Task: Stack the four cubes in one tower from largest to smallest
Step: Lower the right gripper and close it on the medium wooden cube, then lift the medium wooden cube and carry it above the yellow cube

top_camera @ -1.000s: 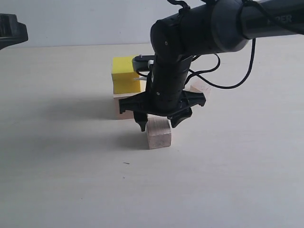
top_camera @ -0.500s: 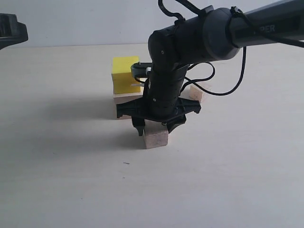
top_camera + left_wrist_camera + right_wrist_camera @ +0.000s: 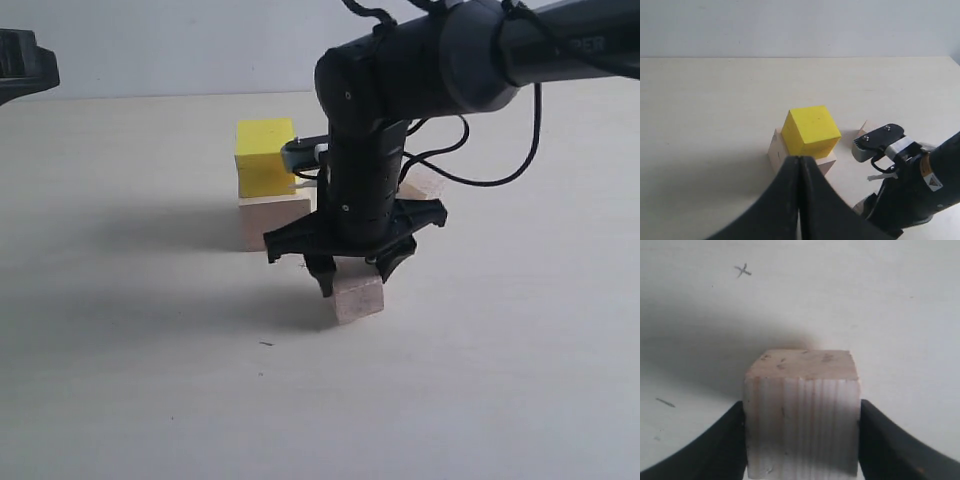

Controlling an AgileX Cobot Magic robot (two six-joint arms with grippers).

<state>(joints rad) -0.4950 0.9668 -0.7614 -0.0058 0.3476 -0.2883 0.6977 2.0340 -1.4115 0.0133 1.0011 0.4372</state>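
Your right arm (image 3: 372, 170) masks most of tiny cube (image 3: 428, 185); large wood cube (image 3: 272, 222) partly screened. Left gripper (image 3: 799, 167) clipped by left wrist view's edge. Medium cube (image 3: 802, 410) base cut off in right wrist view; table (image 3: 150, 380) contact perhaps there, unclear.

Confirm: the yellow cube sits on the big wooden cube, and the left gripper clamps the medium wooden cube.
Wrong arm: the right gripper clamps the medium wooden cube, as the right wrist view shows. The left gripper is shut, empty. The yellow cube does sit on the big wooden cube.
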